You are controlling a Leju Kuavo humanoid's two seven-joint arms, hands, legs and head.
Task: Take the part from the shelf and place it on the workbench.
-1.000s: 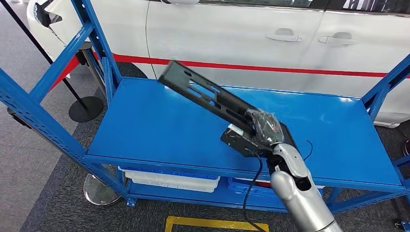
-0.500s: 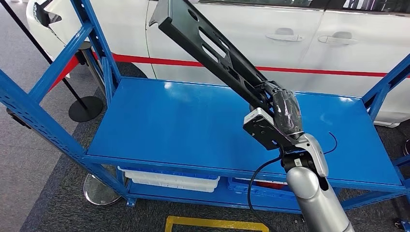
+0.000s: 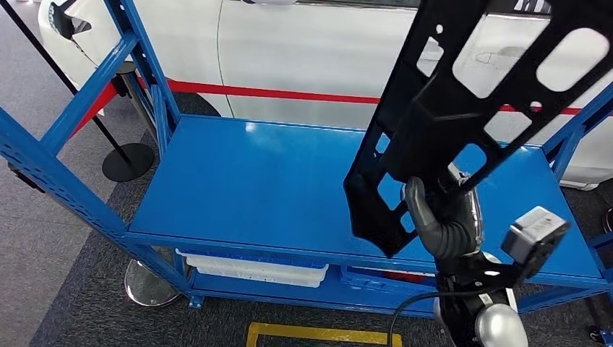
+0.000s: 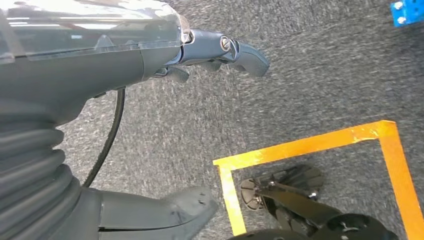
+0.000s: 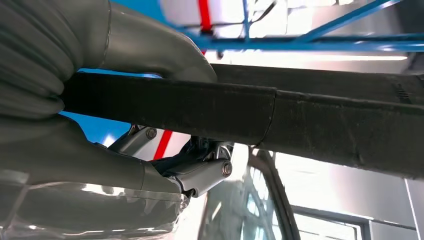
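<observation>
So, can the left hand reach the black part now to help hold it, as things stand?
Probably not without a big move. The left hand hangs low over the grey floor, holding nothing, while the right hand grips the black part high above the blue shelf.

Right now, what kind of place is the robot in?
Probably a car workshop or factory floor. A white car stands right behind a blue metal shelf, and the robot's right hand holds a black metal part. Yellow tape marks the grey carpeted floor.
</observation>
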